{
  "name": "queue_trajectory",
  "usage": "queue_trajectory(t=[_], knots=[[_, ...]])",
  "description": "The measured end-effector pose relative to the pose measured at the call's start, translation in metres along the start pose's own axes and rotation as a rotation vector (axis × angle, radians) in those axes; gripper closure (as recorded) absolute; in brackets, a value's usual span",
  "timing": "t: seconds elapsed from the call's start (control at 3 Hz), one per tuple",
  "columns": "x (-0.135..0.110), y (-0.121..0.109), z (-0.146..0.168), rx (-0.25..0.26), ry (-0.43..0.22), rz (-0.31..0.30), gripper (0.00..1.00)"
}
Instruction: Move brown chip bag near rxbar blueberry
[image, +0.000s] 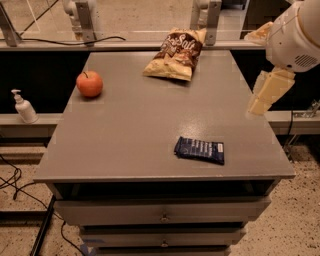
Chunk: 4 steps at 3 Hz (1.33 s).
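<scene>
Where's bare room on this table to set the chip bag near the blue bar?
Widest bare patch: tabletop centre, between apple, brown chip bag and rxbar blueberry. Tight between bar and front edge. The hand hangs off the right edge.

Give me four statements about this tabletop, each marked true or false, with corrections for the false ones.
1. The brown chip bag lies near the far edge of the table. True.
2. The rxbar blueberry touches the chip bag. False: they lie well apart, the bar near the front edge.
3. The apple sits on the table's left side. True.
4. The gripper holds the chip bag. False: it hangs beside the table's right edge, clear of the bag.
</scene>
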<state>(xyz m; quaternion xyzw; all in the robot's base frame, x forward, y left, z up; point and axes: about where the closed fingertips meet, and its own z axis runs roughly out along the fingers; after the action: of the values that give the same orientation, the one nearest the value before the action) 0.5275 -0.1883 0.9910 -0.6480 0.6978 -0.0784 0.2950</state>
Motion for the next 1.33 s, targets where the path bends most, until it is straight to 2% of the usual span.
queue_trajectory(t=[0.33, 0.67, 1.0, 1.33], knots=[[-0.007, -0.015, 0.008, 0.06, -0.006, -0.072, 0.0], [-0.034, -0.063, 0.035, 0.173, -0.026, -0.295, 0.0], [-0.062, -0.112, 0.074, 0.215, -0.015, -0.549, 0.0], [-0.079, -0.151, 0.119, 0.173, 0.025, -0.763, 0.0]])
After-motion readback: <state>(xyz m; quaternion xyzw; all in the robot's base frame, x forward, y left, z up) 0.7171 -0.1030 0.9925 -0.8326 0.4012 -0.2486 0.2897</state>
